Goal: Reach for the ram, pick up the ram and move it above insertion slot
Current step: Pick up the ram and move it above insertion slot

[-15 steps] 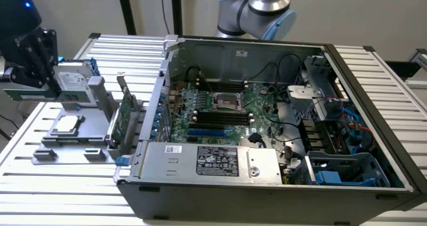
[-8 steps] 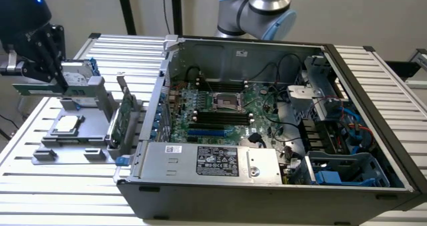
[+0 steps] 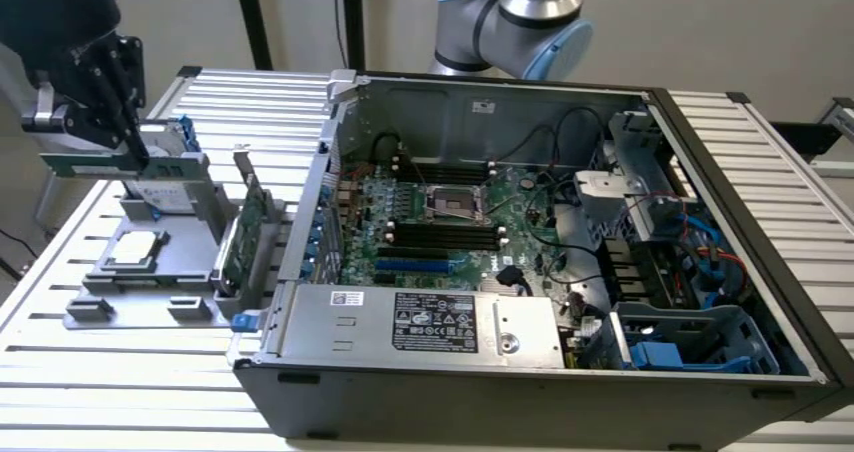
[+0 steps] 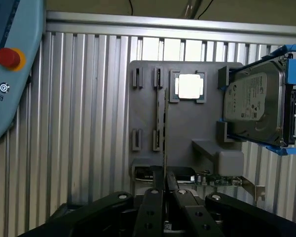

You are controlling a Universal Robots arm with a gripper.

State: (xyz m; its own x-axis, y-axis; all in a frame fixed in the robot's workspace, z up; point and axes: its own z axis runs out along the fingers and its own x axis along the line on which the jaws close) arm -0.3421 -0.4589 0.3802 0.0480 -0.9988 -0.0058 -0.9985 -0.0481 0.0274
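Note:
My gripper (image 3: 138,157) hangs at the exterior view's left, above the grey parts holder (image 3: 187,234) outside the computer case. Its black fingers (image 4: 153,197) are shut on the ram (image 4: 165,128), which the wrist view shows edge-on as a thin green strip running away from the fingertips. In the exterior view the ram (image 3: 87,164) is a pale horizontal bar below the gripper, clear of the holder. The black insertion slots (image 3: 447,234) lie on the motherboard inside the open case, well toward the exterior view's right of the gripper.
A silver hard drive with blue rails (image 4: 256,101) stands upright on the holder beside the ram. A green expansion card (image 3: 247,232) stands at the holder's case side. A processor chip (image 4: 190,86) lies flat. The case wall (image 3: 320,172) rises between holder and motherboard.

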